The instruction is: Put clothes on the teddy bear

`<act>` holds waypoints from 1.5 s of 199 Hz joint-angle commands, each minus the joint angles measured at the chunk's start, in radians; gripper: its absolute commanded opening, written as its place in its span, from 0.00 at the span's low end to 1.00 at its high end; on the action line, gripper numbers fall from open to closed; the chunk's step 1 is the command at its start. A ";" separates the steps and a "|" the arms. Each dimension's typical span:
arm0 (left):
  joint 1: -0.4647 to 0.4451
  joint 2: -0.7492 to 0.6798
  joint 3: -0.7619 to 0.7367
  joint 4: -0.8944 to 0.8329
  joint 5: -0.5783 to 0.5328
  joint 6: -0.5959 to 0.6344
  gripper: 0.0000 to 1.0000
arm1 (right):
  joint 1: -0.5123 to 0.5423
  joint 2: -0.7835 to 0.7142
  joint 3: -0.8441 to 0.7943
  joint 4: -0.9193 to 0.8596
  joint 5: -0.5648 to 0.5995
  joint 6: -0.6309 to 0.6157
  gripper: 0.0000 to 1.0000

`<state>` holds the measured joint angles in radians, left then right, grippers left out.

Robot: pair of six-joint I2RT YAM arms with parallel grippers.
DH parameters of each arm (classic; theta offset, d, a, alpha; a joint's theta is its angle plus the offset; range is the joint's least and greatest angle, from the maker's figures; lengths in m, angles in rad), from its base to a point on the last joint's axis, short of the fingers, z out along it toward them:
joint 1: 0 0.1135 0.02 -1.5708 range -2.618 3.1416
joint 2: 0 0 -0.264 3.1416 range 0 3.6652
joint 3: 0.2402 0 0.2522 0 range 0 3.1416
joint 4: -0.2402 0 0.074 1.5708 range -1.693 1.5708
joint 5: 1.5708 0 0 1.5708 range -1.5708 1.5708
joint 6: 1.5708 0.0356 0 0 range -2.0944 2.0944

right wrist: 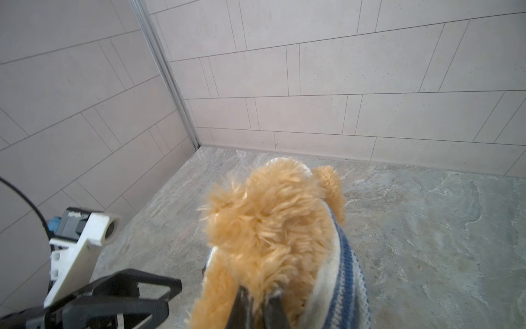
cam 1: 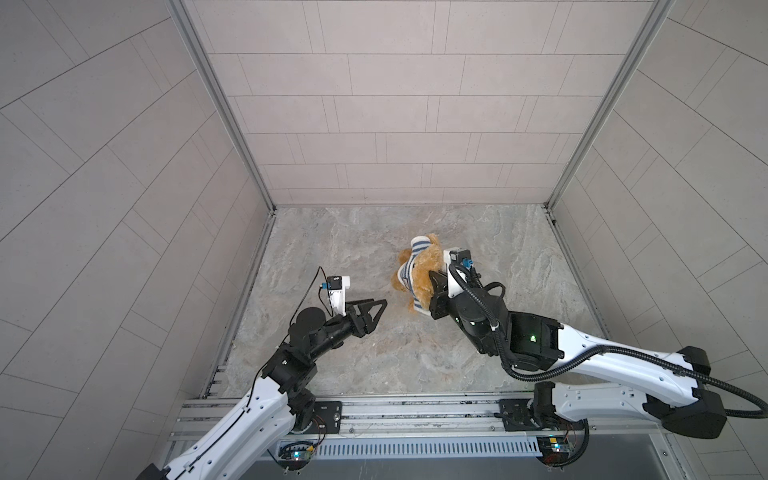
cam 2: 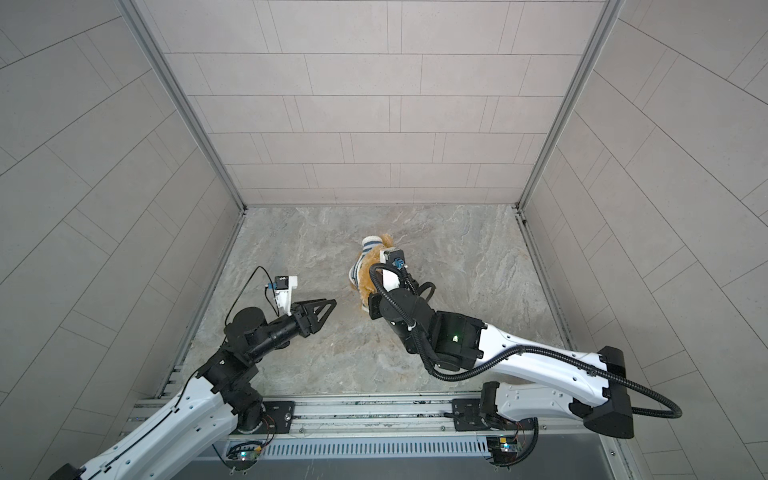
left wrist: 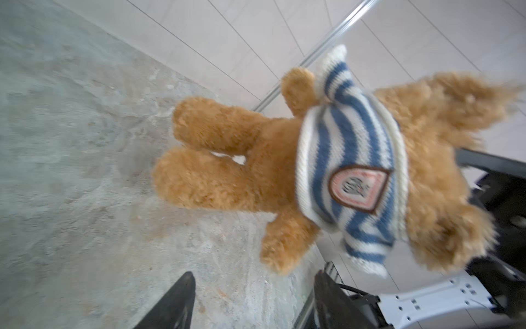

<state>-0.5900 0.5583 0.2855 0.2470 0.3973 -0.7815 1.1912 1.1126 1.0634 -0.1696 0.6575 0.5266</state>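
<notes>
Pinching the teddy bear [left wrist: 227, 159] by its head fur, the right gripper [right wrist: 256, 299] stays out of the striped shirt [left wrist: 350, 159] covering its torso. The left gripper [cam 1: 376, 305] is released, near the bear but apart.

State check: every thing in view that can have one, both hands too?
small fluffy golden-brown plush teddy bear: held by its head fur, partly dressed.
blue-and-white striped knit shirt with a badge: around the bear's torso; both sleeves look empty, with the arms outside them.
left hand: open, empty, apart from the bear.
right hand: shut on the bear's head fur.
</notes>
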 commanded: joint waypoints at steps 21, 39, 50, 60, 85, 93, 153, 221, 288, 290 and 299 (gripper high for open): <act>-0.186 0.048 0.001 0.232 -0.028 -0.057 0.67 | 0.004 0.026 0.023 0.179 0.090 0.045 0.00; -0.252 0.103 0.032 0.262 -0.070 -0.042 0.64 | 0.002 0.033 0.030 0.196 0.092 0.051 0.00; -0.277 0.134 0.040 0.302 -0.083 -0.049 0.62 | 0.003 0.038 0.035 0.204 0.091 0.049 0.00; -0.298 0.152 0.043 0.340 -0.096 -0.055 0.61 | 0.004 0.039 0.034 0.211 0.088 0.047 0.00; -0.338 0.183 0.066 0.364 -0.138 -0.058 0.60 | 0.004 0.025 0.008 0.238 0.080 0.058 0.00; -0.338 0.192 0.073 0.370 -0.148 -0.066 0.60 | 0.004 0.019 -0.001 0.247 0.080 0.062 0.00; -0.338 0.221 0.122 0.322 -0.254 -0.064 0.53 | 0.004 0.004 -0.029 0.278 0.068 0.079 0.00; -0.339 0.270 0.161 0.330 -0.267 -0.052 0.42 | 0.005 0.011 -0.031 0.295 0.055 0.090 0.00; -0.339 0.254 0.140 0.326 -0.303 -0.058 0.17 | 0.005 0.016 -0.036 0.321 0.037 0.111 0.00; -0.339 0.253 0.140 0.325 -0.305 -0.058 0.15 | 0.005 0.016 -0.036 0.321 0.036 0.111 0.00; -0.338 0.249 0.136 0.320 -0.311 -0.057 0.11 | 0.007 0.016 -0.036 0.320 0.032 0.114 0.00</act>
<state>-0.9245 0.8295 0.4191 0.5629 0.1127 -0.8444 1.1912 1.1477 1.0260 0.1020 0.6903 0.6113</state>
